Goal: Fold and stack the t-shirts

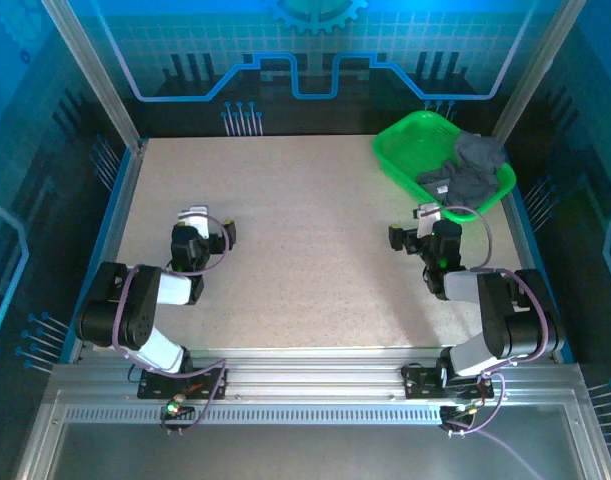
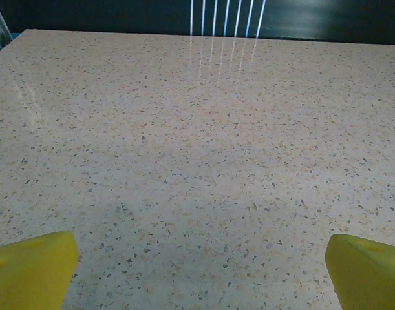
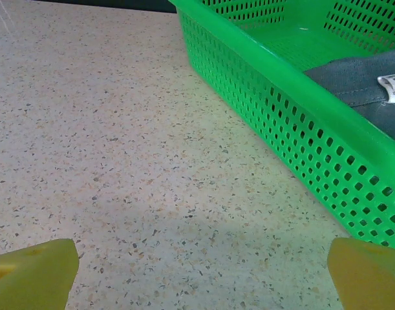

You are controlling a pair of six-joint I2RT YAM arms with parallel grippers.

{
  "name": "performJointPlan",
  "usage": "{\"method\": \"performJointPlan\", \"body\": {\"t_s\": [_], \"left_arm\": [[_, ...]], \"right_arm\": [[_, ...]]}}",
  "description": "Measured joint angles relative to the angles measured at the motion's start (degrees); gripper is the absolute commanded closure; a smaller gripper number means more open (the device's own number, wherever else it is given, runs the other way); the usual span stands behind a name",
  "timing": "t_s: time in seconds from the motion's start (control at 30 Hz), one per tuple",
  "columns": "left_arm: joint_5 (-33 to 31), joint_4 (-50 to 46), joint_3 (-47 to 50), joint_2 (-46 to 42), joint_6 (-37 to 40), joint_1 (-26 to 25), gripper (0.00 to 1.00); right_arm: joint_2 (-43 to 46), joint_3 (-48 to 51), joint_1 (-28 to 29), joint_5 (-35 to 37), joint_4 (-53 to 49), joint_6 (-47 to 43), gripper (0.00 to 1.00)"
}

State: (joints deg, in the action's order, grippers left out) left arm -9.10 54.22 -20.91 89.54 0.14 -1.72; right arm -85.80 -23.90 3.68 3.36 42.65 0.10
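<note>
left gripper [image 2: 198, 274]: spread wide | right gripper [image 3: 201, 274]: spread wide | 2 arms seemingly folded low

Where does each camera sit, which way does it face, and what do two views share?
Top external: above and behind the arm bases, looking down on the table, both arms, left gripper, right gripper and the green tray holding t-shirts at far right.
Left wrist: low over the table, facing its far edge; own yellow fingertips at the bottom corners.
Right wrist: low, facing the tray's perforated wall; own yellow fingertips likewise.
Shared: top external and right wrist both show tray and t-shirts.
</note>
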Motion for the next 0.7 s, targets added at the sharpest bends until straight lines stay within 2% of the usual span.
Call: {"method": "performJointPlan", "body": {"t_s": [0.7], "left_arm": [[0.0,-1.1,0.0,0.0,0.0,0.0,0.01]], "right_arm": [[0.0,0.0,0.0,0.0,0.0,0.0,0.0]]}}
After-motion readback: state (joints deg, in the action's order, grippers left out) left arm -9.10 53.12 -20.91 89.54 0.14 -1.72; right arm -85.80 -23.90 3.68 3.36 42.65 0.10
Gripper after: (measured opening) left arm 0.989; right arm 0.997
